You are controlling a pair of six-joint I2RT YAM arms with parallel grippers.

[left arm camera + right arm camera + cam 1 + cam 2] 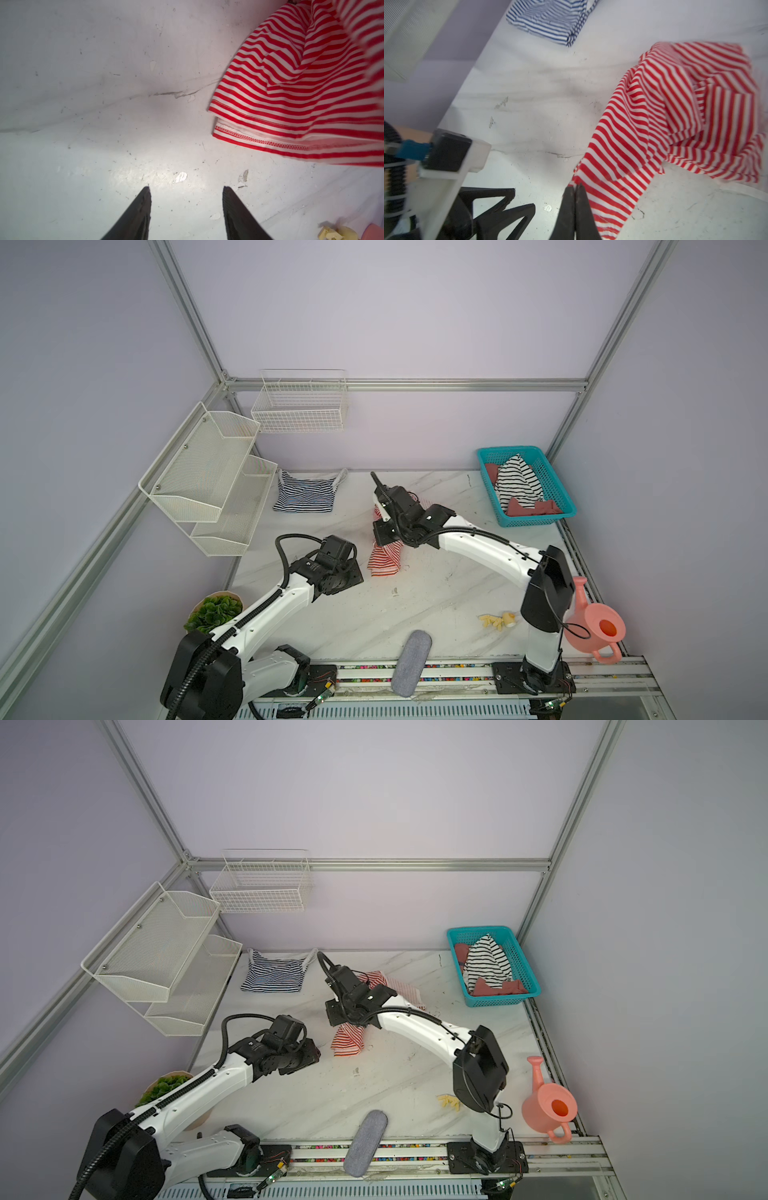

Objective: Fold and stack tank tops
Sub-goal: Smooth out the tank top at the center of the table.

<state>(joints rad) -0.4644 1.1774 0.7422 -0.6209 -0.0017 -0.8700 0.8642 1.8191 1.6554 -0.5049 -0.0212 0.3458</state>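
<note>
The red-and-white striped tank top point(384, 559) point(348, 1041) lies crumpled mid-table, and part of it lies under my right arm. My right gripper point(575, 187) is shut on one edge of it, the cloth point(675, 114) trailing away from the pinch onto the marble. A navy-and-white tank top point(305, 495) point(274, 977) point(550, 20) lies folded at the back left. My left gripper point(186, 188) is open over bare table, empty, with the red top's hem point(301, 99) a short way off. The left gripper's fingers point(508, 192) show beside the right ones.
A teal basket point(486, 457) at the back right holds black-and-white and maroon clothes. At the front edge lies a grey felt case point(411, 664), with a pink watering can point(598, 626) and a small yellow toy point(498, 620) front right. White mesh shelves point(208, 472) and a plant point(214, 612) stand left.
</note>
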